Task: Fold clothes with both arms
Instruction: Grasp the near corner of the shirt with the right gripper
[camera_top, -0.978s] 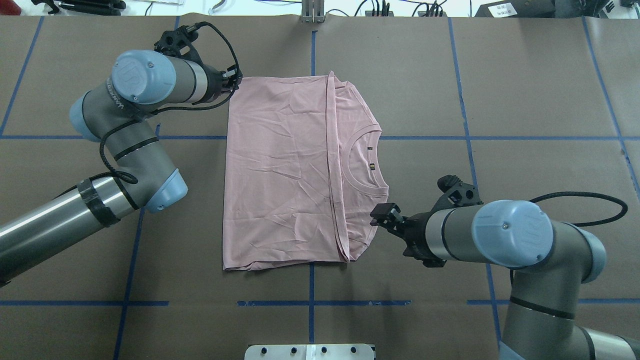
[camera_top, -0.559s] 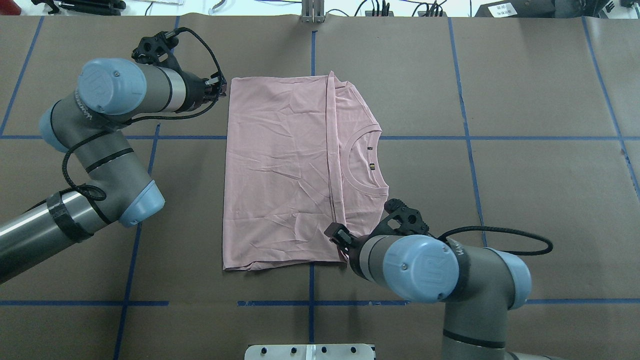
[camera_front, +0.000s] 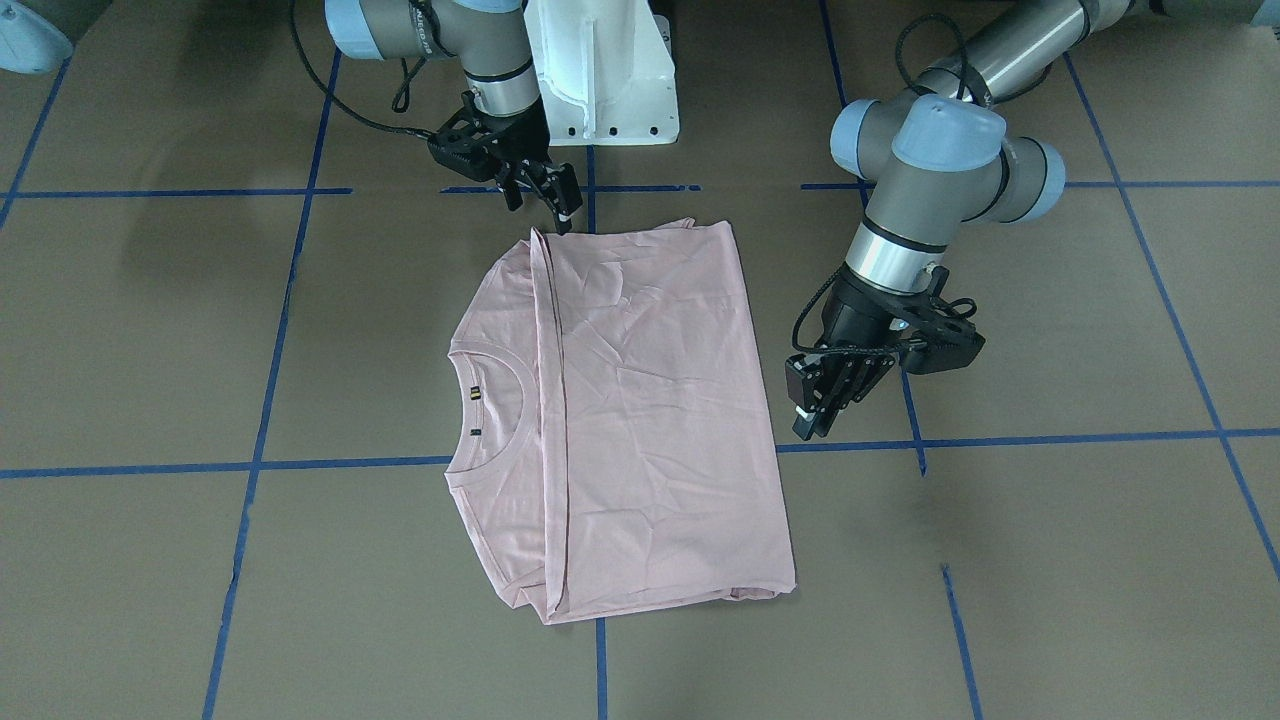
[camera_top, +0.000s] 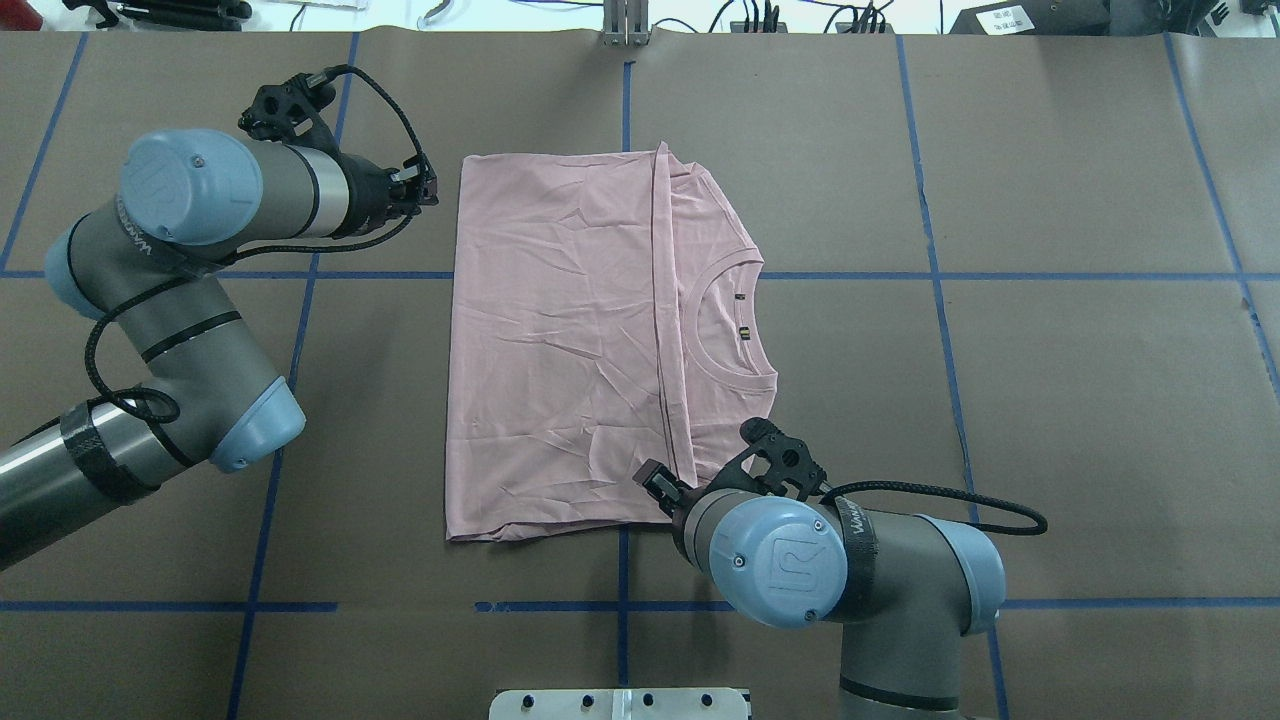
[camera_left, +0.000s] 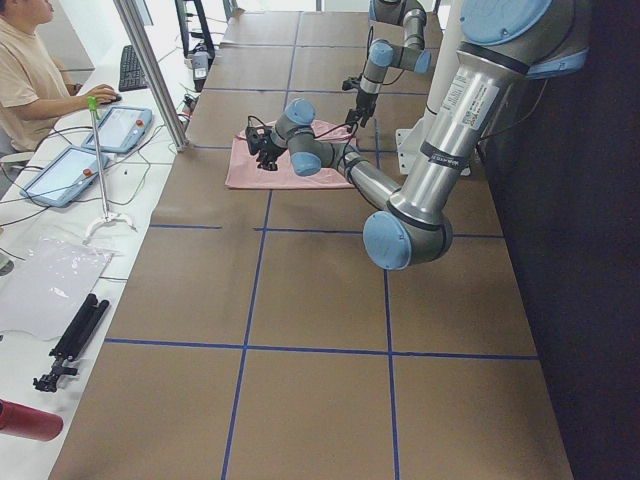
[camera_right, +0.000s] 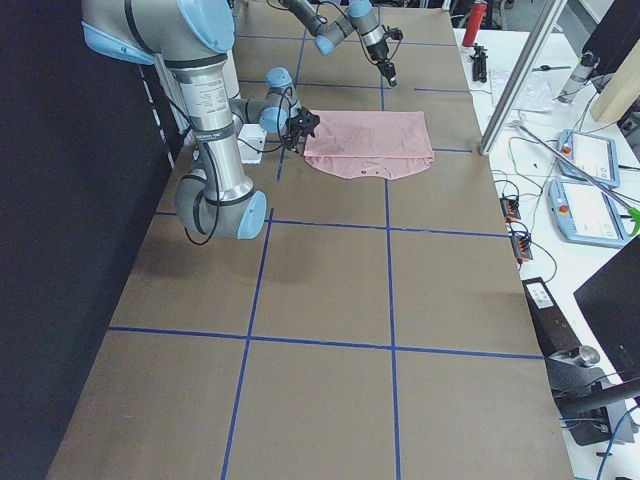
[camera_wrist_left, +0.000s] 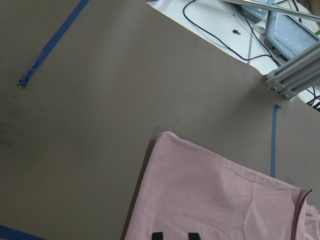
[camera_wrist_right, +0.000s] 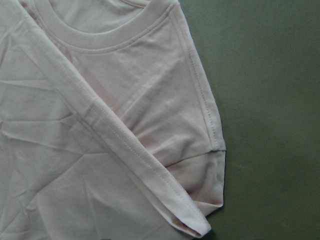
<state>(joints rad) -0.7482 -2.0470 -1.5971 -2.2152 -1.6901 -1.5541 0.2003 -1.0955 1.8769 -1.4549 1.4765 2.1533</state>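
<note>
The pale pink T-shirt (camera_top: 560, 340) lies flat and partly folded on the brown table, its lower part laid over up to a hem line, with the collar (camera_top: 735, 320) exposed at the right. The print is hidden. My left gripper (camera_top: 428, 188) hovers open just left of the shirt's far left corner, clear of the cloth; in the front view the left gripper (camera_front: 812, 415) points down beside the shirt (camera_front: 640, 420). My right gripper (camera_top: 655, 478) hangs open over the shirt's near edge at the hem fold. The right wrist view shows the sleeve and hem (camera_wrist_right: 125, 125) close below.
Blue tape lines (camera_top: 620, 605) grid the brown table cover. The white pedestal base (camera_front: 600, 80) stands near the shirt's near edge. A metal post (camera_top: 625, 25) rises at the far edge. Beyond it, a side bench has teach pendants (camera_left: 120, 125) and a seated person (camera_left: 30, 60).
The left arm has drawn back leftwards from the shirt's far left corner. The right arm has swung from beside the collar side to over the near edge at the hem. The shirt has not moved.
</note>
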